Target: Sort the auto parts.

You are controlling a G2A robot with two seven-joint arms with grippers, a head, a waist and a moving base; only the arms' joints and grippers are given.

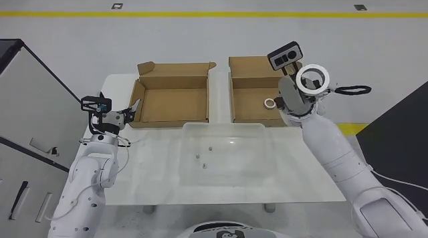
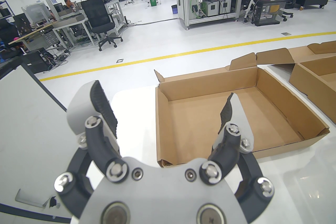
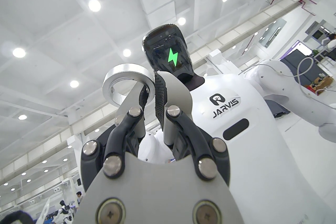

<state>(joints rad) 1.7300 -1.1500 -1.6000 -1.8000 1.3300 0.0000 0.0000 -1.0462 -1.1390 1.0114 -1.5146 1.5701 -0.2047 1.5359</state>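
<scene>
My right gripper [image 1: 302, 85] is raised above the right cardboard box [image 1: 249, 114], pointing upward, and is shut on a silver metal ring [image 1: 313, 79]. In the right wrist view the ring [image 3: 126, 86] is pinched by its wall between the fingers of this gripper [image 3: 151, 89]. Another small ring [image 1: 269, 103] lies inside the right box. My left gripper [image 1: 127, 114] stands open with nothing in it at the left edge of the left cardboard box [image 1: 170, 104]. The left wrist view shows this gripper [image 2: 164, 96] facing the bare box [image 2: 207, 117]. Three small parts [image 1: 204, 165] lie in the clear plastic tray [image 1: 224, 128].
Both boxes sit side by side at the back of the white table [image 1: 147, 171], with flaps raised at their far walls. The right box [image 2: 315, 78] is seen past the left one. A grey cabinet [image 1: 27, 97] stands beside the table's left side.
</scene>
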